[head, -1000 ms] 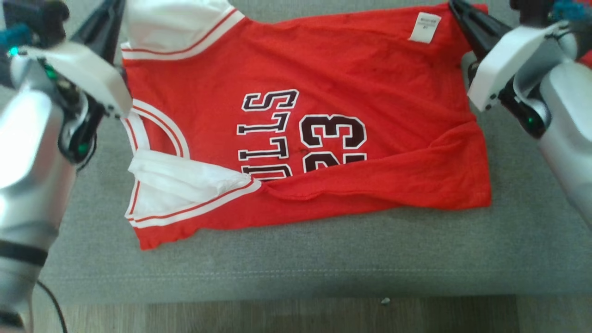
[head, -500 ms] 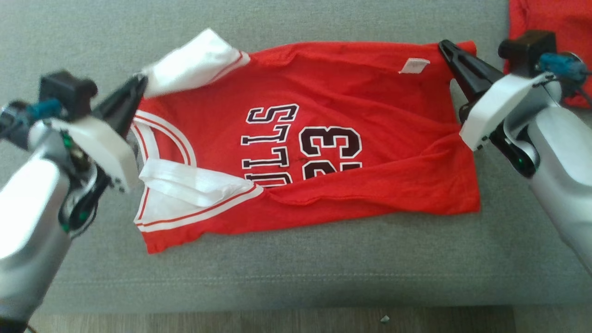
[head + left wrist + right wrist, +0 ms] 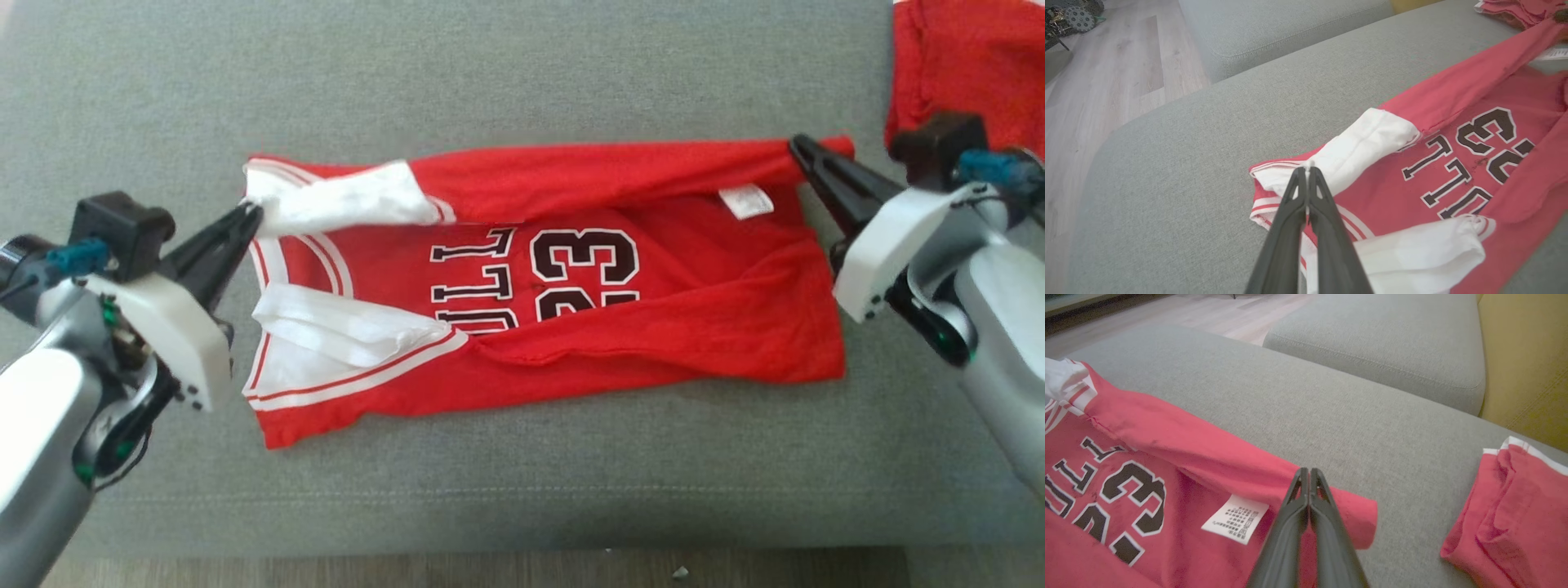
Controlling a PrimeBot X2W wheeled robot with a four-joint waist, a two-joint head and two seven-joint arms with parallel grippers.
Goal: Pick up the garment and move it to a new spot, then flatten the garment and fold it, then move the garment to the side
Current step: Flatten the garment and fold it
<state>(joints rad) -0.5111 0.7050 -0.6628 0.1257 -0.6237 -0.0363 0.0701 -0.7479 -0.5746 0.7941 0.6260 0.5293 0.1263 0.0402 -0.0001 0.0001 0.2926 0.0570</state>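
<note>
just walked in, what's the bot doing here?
Mid-fold. The left gripper is pinched shut on the red jersey at its white-trimmed shoulder end, the right gripper on the hem end. Between them the far edge is doubled over, covering part of the lettering. It lies on a grey sofa cushion; another red garment sits at the far right.

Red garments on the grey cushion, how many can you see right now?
2. The red jersey lies across the middle of the cushion; a second red garment sits bunched at its far right corner. More could lie outside the views.
</note>
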